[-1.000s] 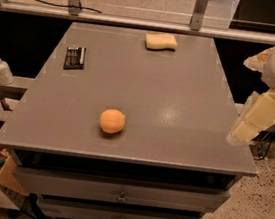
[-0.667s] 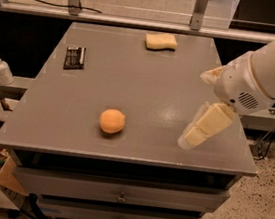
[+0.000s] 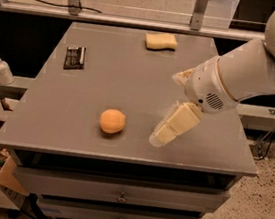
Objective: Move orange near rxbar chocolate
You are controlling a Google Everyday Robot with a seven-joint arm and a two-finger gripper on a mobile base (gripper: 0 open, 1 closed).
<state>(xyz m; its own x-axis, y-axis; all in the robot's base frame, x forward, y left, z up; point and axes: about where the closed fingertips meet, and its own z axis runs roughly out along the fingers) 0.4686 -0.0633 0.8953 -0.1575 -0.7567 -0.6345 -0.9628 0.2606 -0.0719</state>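
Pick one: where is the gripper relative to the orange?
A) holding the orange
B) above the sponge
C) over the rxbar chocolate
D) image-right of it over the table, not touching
D: the gripper hangs over the front part of the table, image-right of the orange with bare tabletop between them. The rxbar chocolate and the sponge lie farther back.

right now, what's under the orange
Only the grey table shows under the orange; the spot it rests on is hidden by the fruit. The claw hangs right of it in the camera view, not touching.
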